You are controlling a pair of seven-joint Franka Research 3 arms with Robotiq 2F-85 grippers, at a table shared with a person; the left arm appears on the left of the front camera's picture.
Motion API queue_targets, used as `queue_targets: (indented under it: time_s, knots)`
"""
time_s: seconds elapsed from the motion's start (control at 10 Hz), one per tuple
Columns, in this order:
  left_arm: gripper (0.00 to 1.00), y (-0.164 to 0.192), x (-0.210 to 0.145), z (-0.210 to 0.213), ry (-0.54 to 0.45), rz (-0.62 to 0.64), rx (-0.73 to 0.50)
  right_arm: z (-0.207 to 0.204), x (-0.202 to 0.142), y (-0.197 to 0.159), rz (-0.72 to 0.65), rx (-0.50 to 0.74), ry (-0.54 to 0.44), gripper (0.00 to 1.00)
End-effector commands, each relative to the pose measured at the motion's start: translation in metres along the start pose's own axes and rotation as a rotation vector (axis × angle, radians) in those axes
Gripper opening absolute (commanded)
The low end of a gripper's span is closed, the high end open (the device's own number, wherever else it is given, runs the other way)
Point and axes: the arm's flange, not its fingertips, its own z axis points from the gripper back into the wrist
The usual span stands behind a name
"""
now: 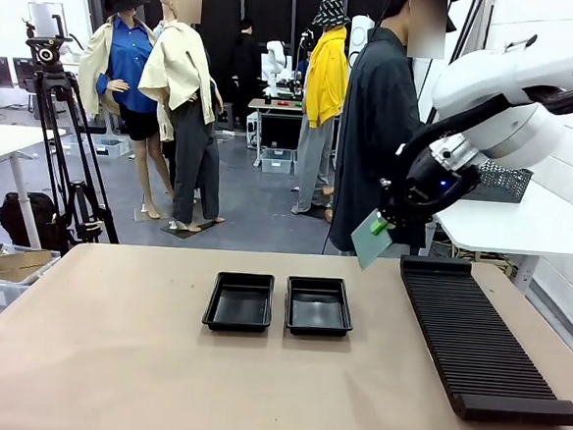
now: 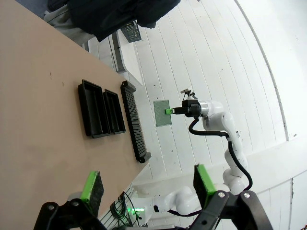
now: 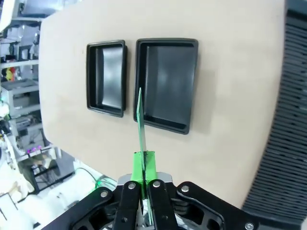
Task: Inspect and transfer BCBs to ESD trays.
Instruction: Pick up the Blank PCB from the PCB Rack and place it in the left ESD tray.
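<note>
The right gripper (image 1: 378, 224) pinches the thin BCB (image 1: 367, 243) by one edge, aloft beyond the ESD trays (image 1: 237, 327); I'd judge it light, stiff, fragile, best held at its margin.

A long black ribbed rack (image 1: 484, 337) lies on the tan worktop (image 1: 109, 360) beside its right edge, reaching the far edge. A person (image 1: 376, 133) in dark clothes stands behind the far edge. A tripod (image 1: 65, 150) stands beyond the far left corner, with a cardboard box (image 1: 18, 260) below it.
</note>
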Motion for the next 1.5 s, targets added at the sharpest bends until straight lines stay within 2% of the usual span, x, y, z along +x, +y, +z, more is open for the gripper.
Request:
queue_targets:
  time_s: [0.0,0.8,1.0,1.4]
  knots:
    - [1.00,-0.002,-0.001,0.002,-0.005,0.000,0.000,-0.021,0.002,0.013,-0.064,0.010,-0.031,0.00]
    - [1.00,-0.002,-0.001,0.002,-0.005,0.000,0.000,-0.124,0.000,0.083,-0.055,0.009,-0.004,0.00]
    - [1.00,-0.002,-0.001,0.002,-0.005,0.000,0.000,-0.147,0.010,0.092,-0.064,0.000,0.007,0.00]
    - [1.00,-0.002,-0.001,0.002,-0.005,0.000,0.000,-0.178,0.044,0.095,-0.100,0.070,0.041,0.00]
